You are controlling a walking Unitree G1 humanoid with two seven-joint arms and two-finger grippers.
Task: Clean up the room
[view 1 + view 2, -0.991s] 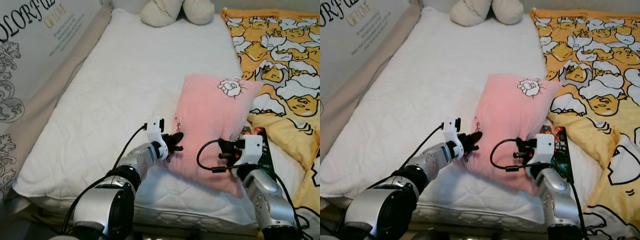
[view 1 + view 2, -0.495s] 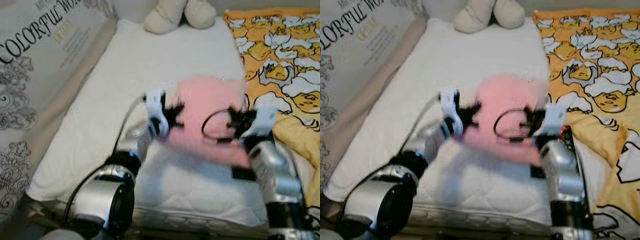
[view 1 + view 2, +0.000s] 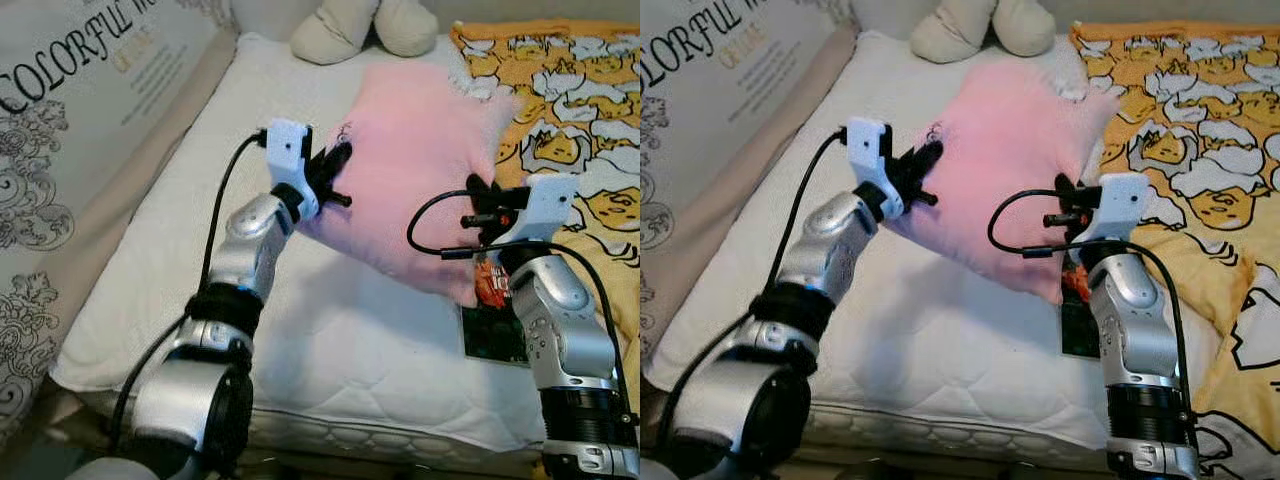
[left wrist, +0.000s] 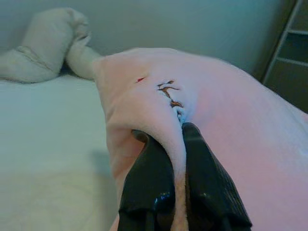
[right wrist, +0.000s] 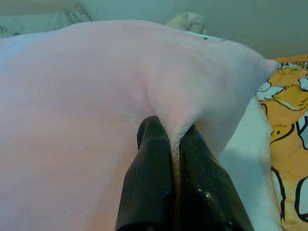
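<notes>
Hanging above the middle of the bed, a soft pink plush square pillow [image 3: 420, 170] is lifted off the white quilted mattress [image 3: 250, 330], tilted so that its far corner reaches toward the head of the bed and its near corner droops toward the foot. Small dark stitched marks sit near the pillow's left edge. The left claw [image 3: 335, 165] pinches that left edge, its two black fingers [image 4: 149, 178] closed tight with a fold of pink fabric squeezed between them, as the left wrist view shows. The right claw [image 3: 478, 200] grips the pillow's right side near the low corner, its fingers [image 5: 154, 178] likewise pressed together on a ridge of the plush. Both silver arms reach forward from the foot of the bed, black cables looping by each wrist. Under the pillow's low corner, near the bed's right edge, a dark flat packet with red and green print [image 3: 490, 320] lies on the mattress. Along the right side of the bed spreads a yellow-orange blanket printed with white and yellow cartoon figures [image 3: 570, 90]. At the head of the bed rests a cream stuffed toy [image 3: 365, 25]. Beside the bed's left edge stands a pale wall panel with dark ornamental lettering [image 3: 70, 110].
</notes>
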